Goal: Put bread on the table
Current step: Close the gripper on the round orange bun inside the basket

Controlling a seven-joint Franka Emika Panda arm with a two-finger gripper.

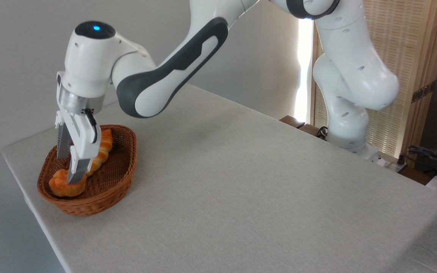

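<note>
The wicker basket point(123, 167) sits on the table point(241, 189) near its far left corner and serves as the reference point for all positions below. The bread point(61, 186), a small round orange-golden bun, lies inside the basket at its near left end, resting on the woven floor against the basket wall. A longer braided loaf point(102, 149) lies in the same basket behind the bun, running diagonally toward the far right part of the rim. The gripper point(68, 168) hangs over the basket's left half, pointing downward into its interior. Its jaws stand fully open. One finger point(78, 170) reaches down in front of the braided loaf, with its tip at the upper edge of the bun; the other finger point(63, 142) is located behind it, toward the far left rim of the basket. Whether either fingertip makes contact with the bun cannot be determined from this view. Nothing is clamped between the jaws. The white arm point(154, 79) extends from the gripper up and to the right of the basket. The arm base point(349, 132) stands beyond the far edge of the table, well apart from the basket. The table surface to the right of the basket carries no objects.
</note>
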